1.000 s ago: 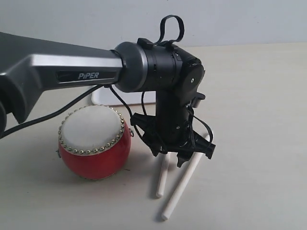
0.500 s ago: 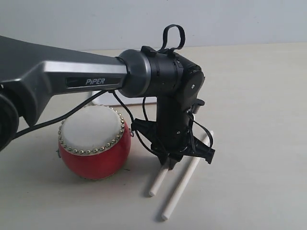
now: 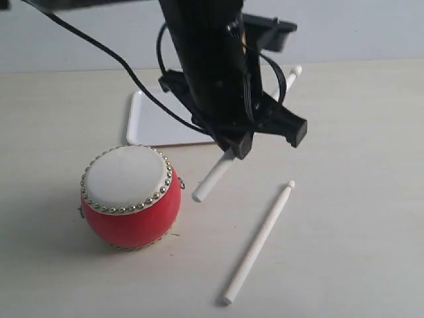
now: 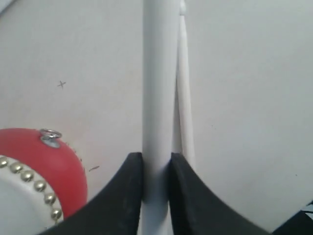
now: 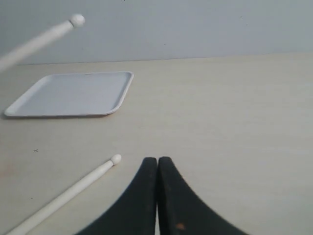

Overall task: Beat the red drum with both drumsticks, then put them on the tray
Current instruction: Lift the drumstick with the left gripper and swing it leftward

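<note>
A pale beige bench (image 3: 358,199) with a smooth matte top fills most of the exterior frame. A plain grey-blue wall (image 3: 371,30) runs across the top of the frame behind it. The left wrist view shows a small dark cross mark (image 4: 61,84) on the bench.

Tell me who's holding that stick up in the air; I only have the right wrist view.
Observer: The left hand is shut on that drumstick, bead tip pointing up and away.
Operator: Where's the drum? I can't see it at all.
Observer: The red drum stands upright close beside the held stick's lower end, nearer the exterior camera than the tray.
</note>
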{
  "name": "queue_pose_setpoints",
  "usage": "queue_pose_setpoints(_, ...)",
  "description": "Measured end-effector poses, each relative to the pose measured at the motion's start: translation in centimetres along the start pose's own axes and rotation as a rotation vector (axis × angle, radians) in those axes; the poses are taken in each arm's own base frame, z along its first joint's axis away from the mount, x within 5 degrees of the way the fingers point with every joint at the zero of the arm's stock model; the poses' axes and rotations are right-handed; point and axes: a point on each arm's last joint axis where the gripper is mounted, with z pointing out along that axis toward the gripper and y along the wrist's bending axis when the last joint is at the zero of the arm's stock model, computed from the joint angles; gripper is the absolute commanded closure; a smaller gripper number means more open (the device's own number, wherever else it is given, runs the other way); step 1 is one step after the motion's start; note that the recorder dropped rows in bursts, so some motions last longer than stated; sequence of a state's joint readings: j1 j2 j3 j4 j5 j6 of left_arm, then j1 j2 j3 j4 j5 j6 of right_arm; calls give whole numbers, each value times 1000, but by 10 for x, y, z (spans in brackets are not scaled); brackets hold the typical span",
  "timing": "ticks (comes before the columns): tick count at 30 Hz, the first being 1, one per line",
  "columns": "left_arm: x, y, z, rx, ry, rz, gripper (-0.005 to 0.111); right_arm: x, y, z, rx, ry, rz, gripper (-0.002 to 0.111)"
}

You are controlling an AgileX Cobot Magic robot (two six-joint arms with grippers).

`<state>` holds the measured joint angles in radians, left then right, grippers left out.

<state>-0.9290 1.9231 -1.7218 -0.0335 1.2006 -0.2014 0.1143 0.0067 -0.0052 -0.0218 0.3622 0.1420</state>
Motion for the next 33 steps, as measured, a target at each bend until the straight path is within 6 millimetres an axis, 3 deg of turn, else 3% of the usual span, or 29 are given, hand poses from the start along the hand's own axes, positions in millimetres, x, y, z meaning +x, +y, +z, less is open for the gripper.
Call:
queue_pose_setpoints(6,16,2,-64,27,-131,81,107,-1,-1,0,15,-8,-53,108)
queue_pose_setpoints(10,38,15,-90,54,-160,111,107,-3,-1,0,12,-32,-56,108)
queue_pose_setpoints(13,60,34,-97,72,-146,112,107,-13,2,-1,-20,-141,14,108)
queue_pose_setpoints(15,77,52,-103,71,-146,99,107,-22,5,-3,-83,-232,262,108)
queue_pose_setpoints(18,102,81,-111,42,-153,68,107,-34,4,-7,-203,-343,844,108)
queue_pose_setpoints(20,120,95,-115,21,-159,44,107,-41,-2,-10,-254,-429,1126,108)
queue_pose_setpoints(22,138,107,-115,-6,-147,22,107,-49,-10,-15,-263,-573,1236,108)
queue_pose_setpoints(25,163,116,-111,-68,-118,24,107,-59,-20,-24,-258,-752,1269,108)
queue_pose_setpoints(27,177,118,-109,-103,-102,35,107,-67,-18,-29,-282,-756,1259,108)
queue_pose_setpoints(33,213,120,-102,-177,-65,40,107,-104,9,-27,-291,-482,957,108)
